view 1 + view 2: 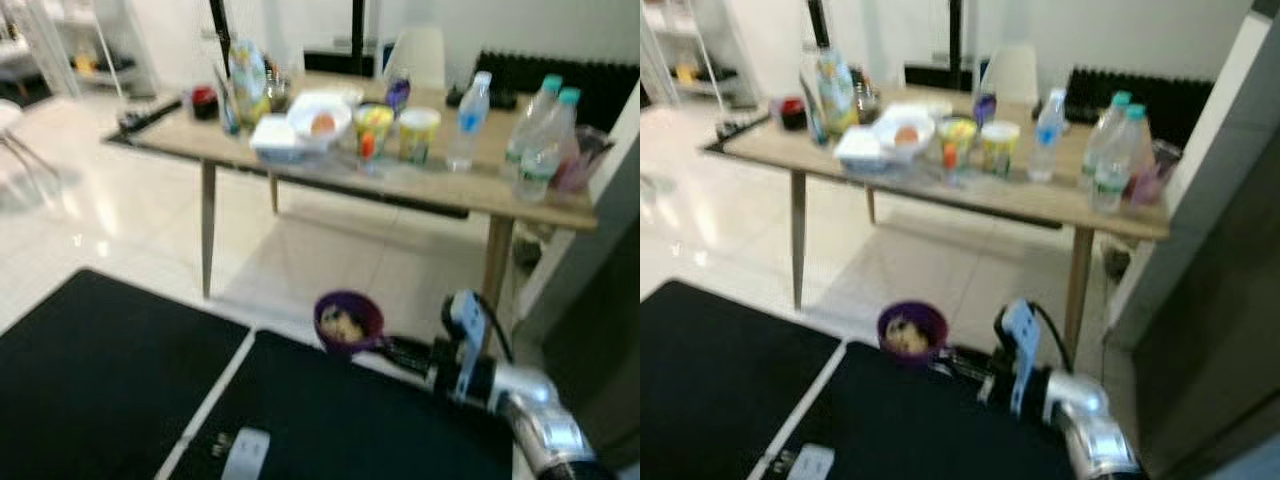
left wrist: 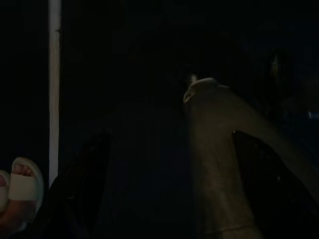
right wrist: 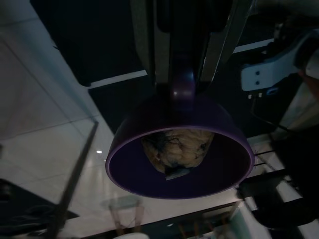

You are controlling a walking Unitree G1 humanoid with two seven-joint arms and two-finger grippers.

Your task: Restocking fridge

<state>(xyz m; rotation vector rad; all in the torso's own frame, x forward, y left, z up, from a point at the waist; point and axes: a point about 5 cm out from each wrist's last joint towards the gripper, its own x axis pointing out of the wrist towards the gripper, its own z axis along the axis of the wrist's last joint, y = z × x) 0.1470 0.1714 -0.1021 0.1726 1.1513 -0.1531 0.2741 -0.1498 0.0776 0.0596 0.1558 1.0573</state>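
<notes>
Black mat [image 1: 120,380] fills the floor nearest my camera, so I'll place everything relative to the wooden surface [image 1: 420,185] beyond it. That surface carries the stock: three water bottles [image 1: 545,135] toward its right end, two yellow tubs [image 1: 418,133] near the middle, a white bowl [image 1: 320,118] on a white box just left of them, and taller packets at the left end. A dark panel at the right edge of my head views, just right of the surface, may be the fridge, but I cannot confirm that.

My right arm reaches forward below the near edge of the surface, and its right gripper [image 3: 183,74] has its jaws clamped on the handle of a small purple bowl [image 1: 348,322] with a crumpled lump of food [image 3: 177,149] inside. The bowl hangs over the mat, well short of the surface.

My worry is that grip: it's on the handle alone, so the bowl could swivel or tip and drop the lump on the mat if I swing hard. The head views are blurred, which makes judging clearance to the surface leg [image 1: 495,265] risky.

My left gripper [image 2: 164,189] hangs in darkness beside a trouser leg; its fingers [image 2: 82,179] look spread with nothing between. A person's sandalled foot [image 2: 17,194] is close, so stepping could clip it.
</notes>
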